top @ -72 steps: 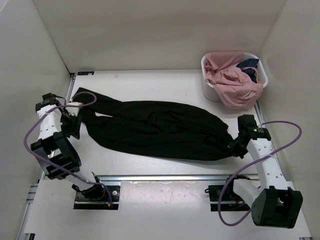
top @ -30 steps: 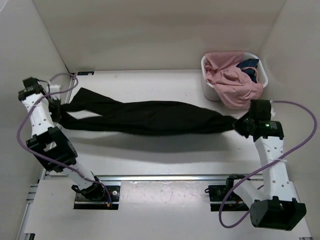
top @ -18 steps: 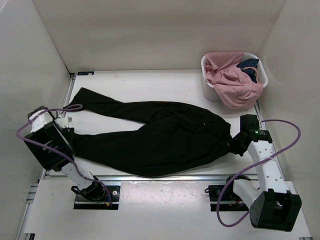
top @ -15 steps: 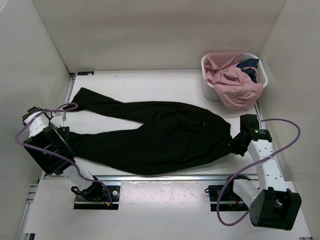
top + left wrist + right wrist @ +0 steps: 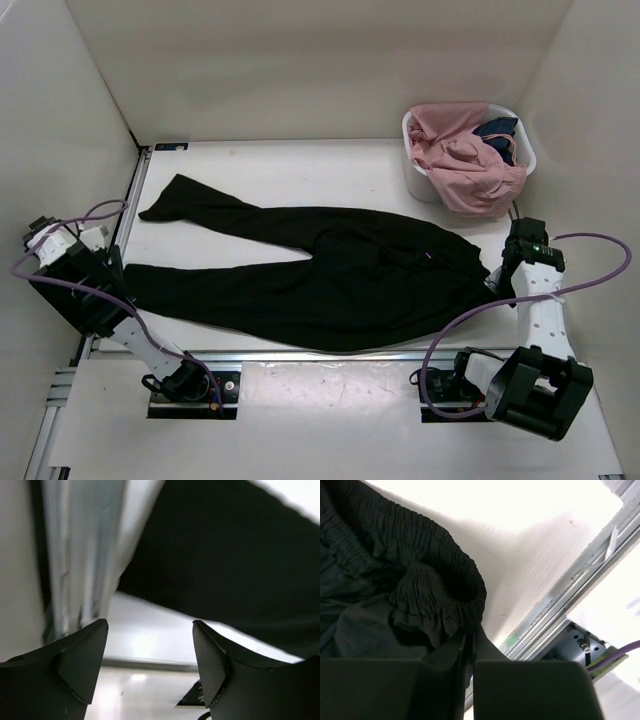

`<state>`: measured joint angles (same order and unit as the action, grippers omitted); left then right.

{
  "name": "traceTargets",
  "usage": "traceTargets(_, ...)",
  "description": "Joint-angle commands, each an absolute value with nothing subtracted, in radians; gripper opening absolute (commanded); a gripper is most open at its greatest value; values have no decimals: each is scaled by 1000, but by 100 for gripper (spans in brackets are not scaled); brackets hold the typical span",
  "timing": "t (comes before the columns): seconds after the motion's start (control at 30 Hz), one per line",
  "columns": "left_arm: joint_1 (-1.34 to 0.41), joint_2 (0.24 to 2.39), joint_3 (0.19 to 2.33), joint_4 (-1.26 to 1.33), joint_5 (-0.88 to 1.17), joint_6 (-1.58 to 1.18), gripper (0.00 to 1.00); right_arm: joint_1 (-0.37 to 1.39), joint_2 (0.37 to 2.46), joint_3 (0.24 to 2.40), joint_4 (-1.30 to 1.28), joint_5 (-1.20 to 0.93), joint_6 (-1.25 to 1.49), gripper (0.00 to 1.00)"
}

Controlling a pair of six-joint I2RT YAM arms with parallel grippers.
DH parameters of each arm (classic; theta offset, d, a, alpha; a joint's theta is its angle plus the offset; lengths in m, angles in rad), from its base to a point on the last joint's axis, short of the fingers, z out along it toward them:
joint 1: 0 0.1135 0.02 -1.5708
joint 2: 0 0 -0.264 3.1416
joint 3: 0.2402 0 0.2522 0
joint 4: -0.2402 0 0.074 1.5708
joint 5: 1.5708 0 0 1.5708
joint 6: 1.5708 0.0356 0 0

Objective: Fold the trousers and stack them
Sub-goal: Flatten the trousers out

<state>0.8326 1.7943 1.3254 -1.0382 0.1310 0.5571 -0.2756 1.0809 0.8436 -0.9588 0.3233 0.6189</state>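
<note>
Trousers [image 5: 330, 275] now beyond parted left fingers [image 5: 75, 665]

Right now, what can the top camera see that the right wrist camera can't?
Only the top camera shows the whole trousers with both legs spread out, plus the white basket holding a pink garment. Only the right wrist camera shows the crinkly waistband close up, pinched in the right gripper. Both show black trousers fabric on the white table.
</note>
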Motion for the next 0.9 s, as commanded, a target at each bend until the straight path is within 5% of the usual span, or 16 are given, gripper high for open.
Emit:
traceTargets(0.0,786,1841,1361,-1023,235,529,80,-287,1092,885,-965,318,568,0)
traceTargets(0.17,713,1954,1370,-931,186,483,81,-287,1112,850,-925,265,578,0)
traceTargets(0.23,713,1992,1370,-907,147,483,74,-287,1112,850,-925,256,578,0)
traceTargets(0.3,713,2005,1370,-907,147,483,52,-287,1112,859,-925,256,578,0)
traceTargets(0.33,713,1994,1359,-907,158,498,14,-287,1102,859,-925,256,578,0)
traceTargets(0.63,703,1683,1513,-1032,157,546,14,-287,1020,850,-931,244,569,0)
traceTargets(0.87,529,1856,1811,-1163,204,502,14,-287,1031,839,-899,213,569,0)
